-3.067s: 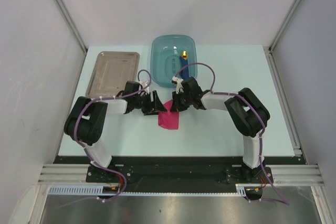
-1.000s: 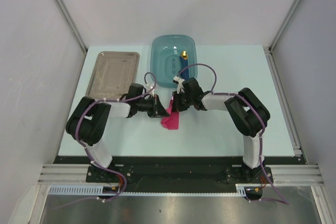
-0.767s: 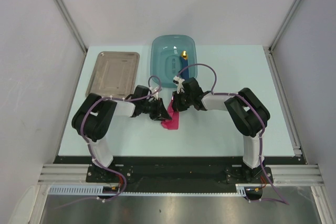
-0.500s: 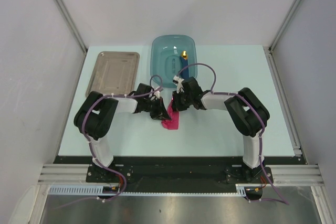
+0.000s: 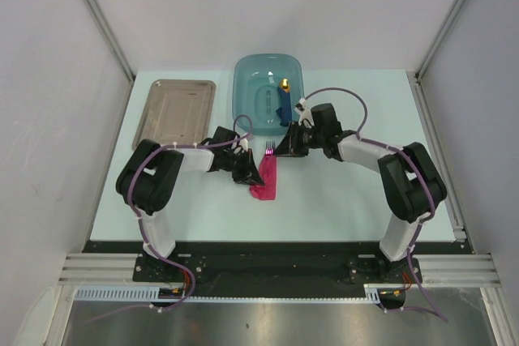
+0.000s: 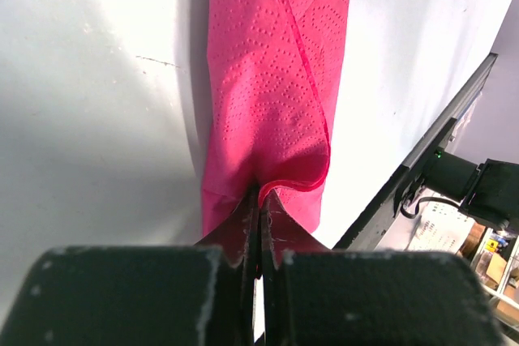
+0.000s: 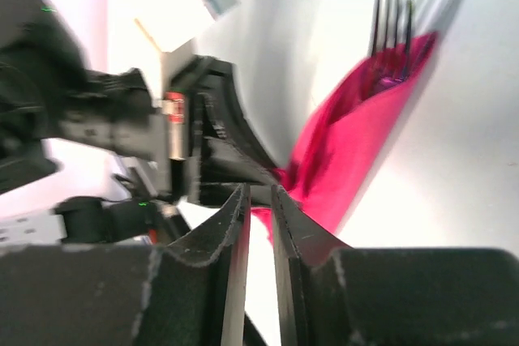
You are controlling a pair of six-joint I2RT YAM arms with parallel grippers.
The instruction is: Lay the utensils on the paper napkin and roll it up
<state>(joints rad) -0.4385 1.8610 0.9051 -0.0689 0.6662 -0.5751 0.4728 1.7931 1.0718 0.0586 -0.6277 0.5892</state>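
Note:
The paper napkin lies on the table folded lengthwise into a narrow pink band around the utensils. Only dark fork tines poke out of its far end, and they also show in the right wrist view as fork tines. My left gripper is shut on the near folded edge of the napkin, at the band's left side, where the top view shows the left gripper. My right gripper hovers right of the fork end with a narrow gap between its fingers and nothing in it, seen from above as the right gripper.
A grey-brown metal tray lies at the back left. A teal basin stands behind the napkin and holds a blue object with a yellow tip. The right arm reaches across in front of the basin.
My right gripper has let go, pulled back to the right off the napkin and opened slightly, uncovering the fork tines. The left gripper has closed on the napkin's edge.

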